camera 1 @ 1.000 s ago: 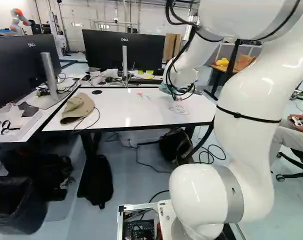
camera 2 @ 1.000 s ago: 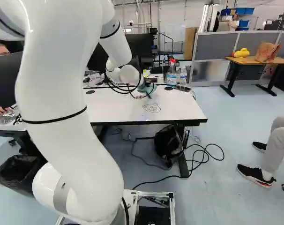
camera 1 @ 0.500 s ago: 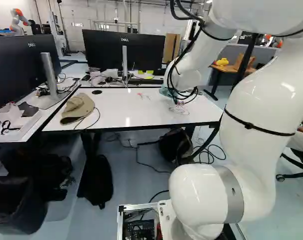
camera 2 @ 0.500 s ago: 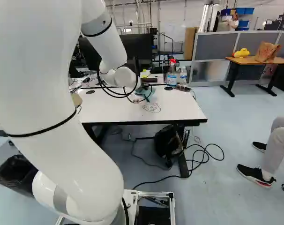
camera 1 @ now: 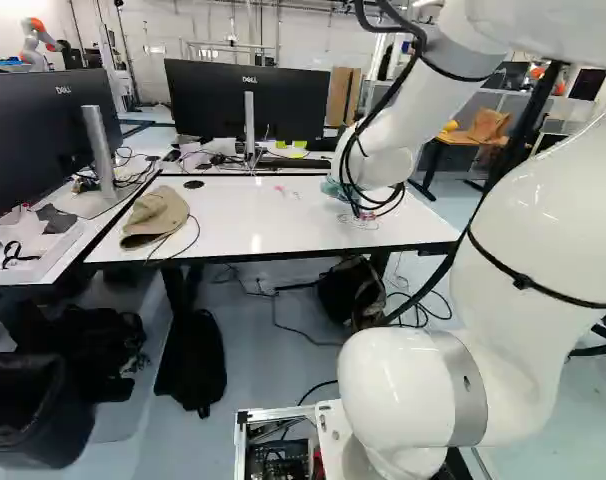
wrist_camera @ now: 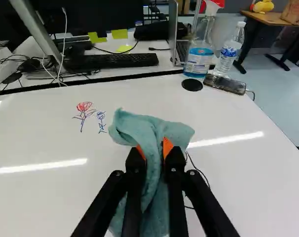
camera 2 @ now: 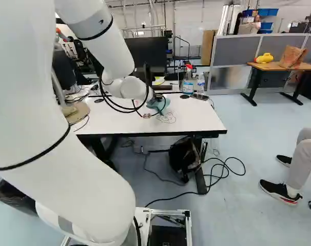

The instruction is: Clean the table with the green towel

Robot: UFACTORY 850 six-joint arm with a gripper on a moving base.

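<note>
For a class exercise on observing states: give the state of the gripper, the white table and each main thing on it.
Gripper, shut on the towel
Green towel, bunched
White table, marked with drawings
Spray bottle, upright
Water bottle, upright, capped
Phone, lying flat, cable attached
Beige cap, lying down

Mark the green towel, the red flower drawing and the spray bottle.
Green towel (wrist_camera: 152,157), wrist view, middle fold.
Red flower drawing (wrist_camera: 84,106), wrist view, its bloom.
Spray bottle (wrist_camera: 199,56), wrist view, its label.

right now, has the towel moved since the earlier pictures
Yes: in the right base view the towel, held in the gripper, has come nearer the table's near edge.
</note>
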